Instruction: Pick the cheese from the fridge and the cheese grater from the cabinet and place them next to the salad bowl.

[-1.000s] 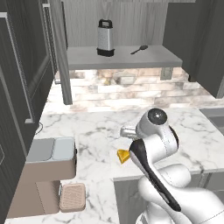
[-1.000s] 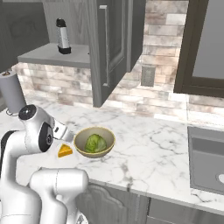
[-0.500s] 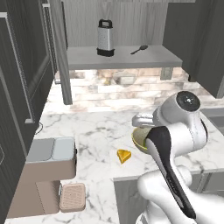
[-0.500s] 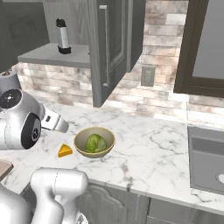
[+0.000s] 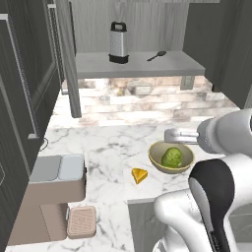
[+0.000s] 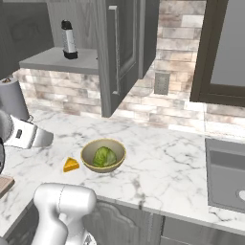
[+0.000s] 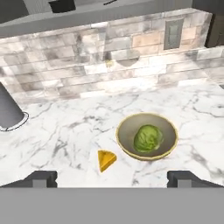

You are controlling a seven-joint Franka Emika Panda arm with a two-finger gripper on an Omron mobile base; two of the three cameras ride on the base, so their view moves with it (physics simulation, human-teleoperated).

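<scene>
Cheese (image 5: 140,175) already lies on the marble worktop (image 5: 108,147), just beside the salad bowl (image 5: 171,157) with its lettuce ball, so that half of the job looks done; the cheese grater (image 5: 117,43) stands upright on the shelf of the open cabinet (image 5: 142,64) above, a small black spoon (image 5: 156,55) lying a little way from it. The end effector (image 7: 112,178) hangs above the worktop near the bowl, jaws spread wide and holding nothing. I'd judge the step in hand is the fetch of the grater; the next move calls for lifting the arm up to the shelf, squaring the jaws around the grater's narrow body and avoiding the spoon and the cabinet door (image 6: 125,52).
</scene>
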